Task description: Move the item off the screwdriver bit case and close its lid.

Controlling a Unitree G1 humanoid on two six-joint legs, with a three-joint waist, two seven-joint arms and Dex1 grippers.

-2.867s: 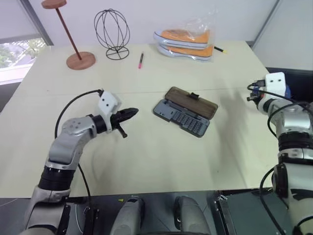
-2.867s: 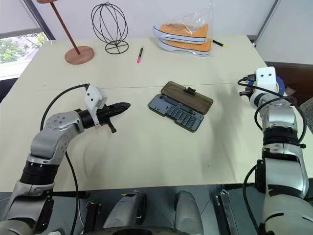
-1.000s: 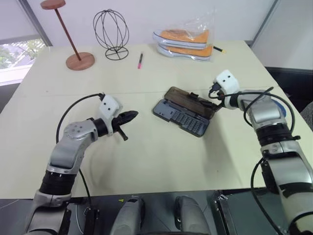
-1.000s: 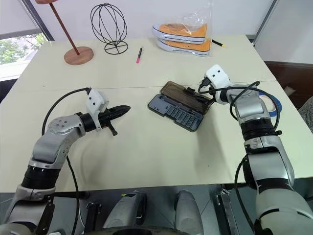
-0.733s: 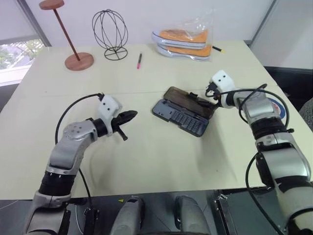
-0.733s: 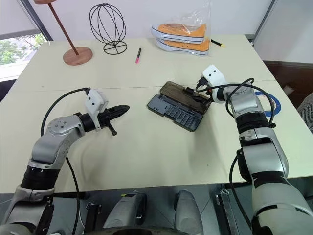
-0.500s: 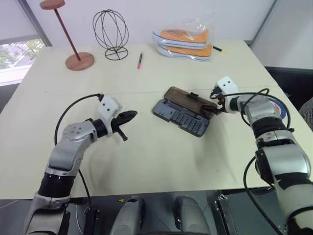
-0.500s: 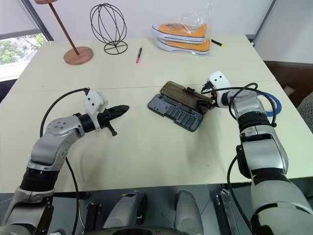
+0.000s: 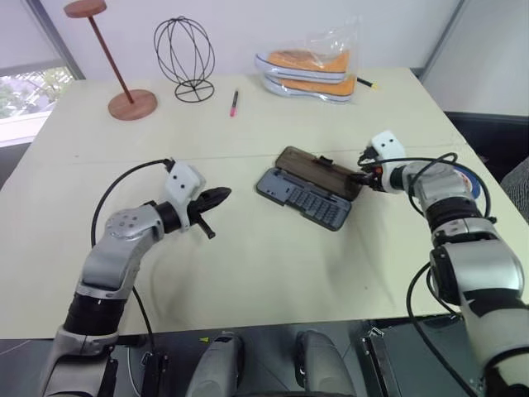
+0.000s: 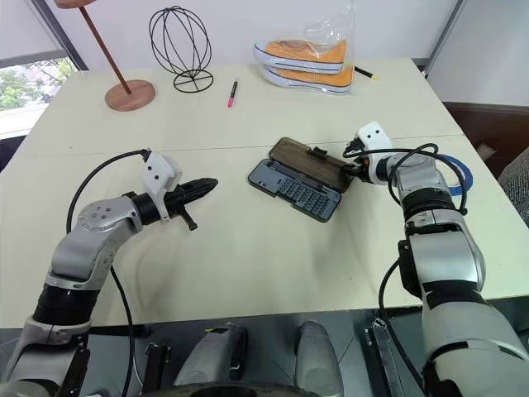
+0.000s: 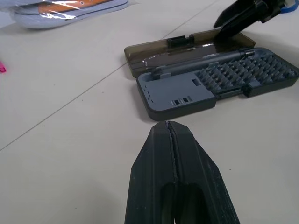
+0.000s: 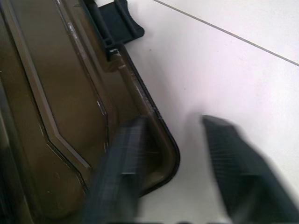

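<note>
The dark grey screwdriver bit case (image 9: 300, 200) lies open at mid-table, rows of bits showing. Its smoky-brown lid (image 9: 319, 171) lies flat behind it, latch tab pointing away from me. The item, a blue tape roll (image 10: 465, 176), rests on the table right of the case, partly hidden by my right forearm. My right gripper (image 9: 364, 177) is at the lid's right corner. In the right wrist view its fingers (image 12: 119, 172) straddle that corner with a gap left, so it is open. My left gripper (image 9: 219, 197) hovers shut and empty, left of the case, pointing at it (image 11: 205, 84).
Bagged orange shoes (image 9: 310, 70) lie at the far edge with a yellow pen (image 9: 368, 82) beside them. A wire globe stand (image 9: 184, 58), a wooden stand (image 9: 131, 103) and a pink pen (image 9: 234, 102) sit at the far left.
My right arm has come from the table's right edge to the lid's right corner and sunk lower, and its fingers have opened wider around the corner. The left arm has stayed put.
</note>
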